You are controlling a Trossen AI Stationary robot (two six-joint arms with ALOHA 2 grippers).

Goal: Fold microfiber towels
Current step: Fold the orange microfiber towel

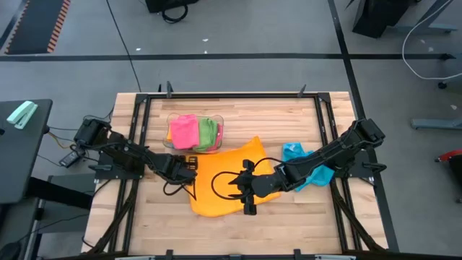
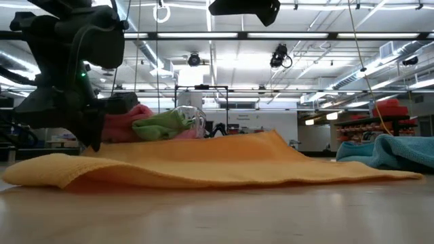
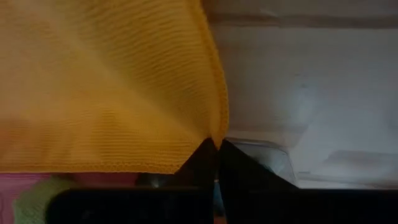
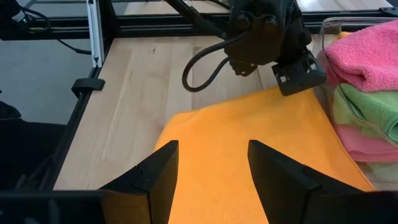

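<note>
Towels: orange towel (image 1: 224, 186) unfolded, corner pinched by left gripper (image 1: 189, 173); right gripper (image 1: 249, 189) spread above it; blue towel (image 1: 307, 165) behind, unfolded.

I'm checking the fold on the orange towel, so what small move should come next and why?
Probably open the left end effector a little and let go of the orange towel. Its fingers are pinched shut on the towel's corner, while the towel lies mostly flat. The right end effector hovers open above the cloth, holding nothing.
</note>
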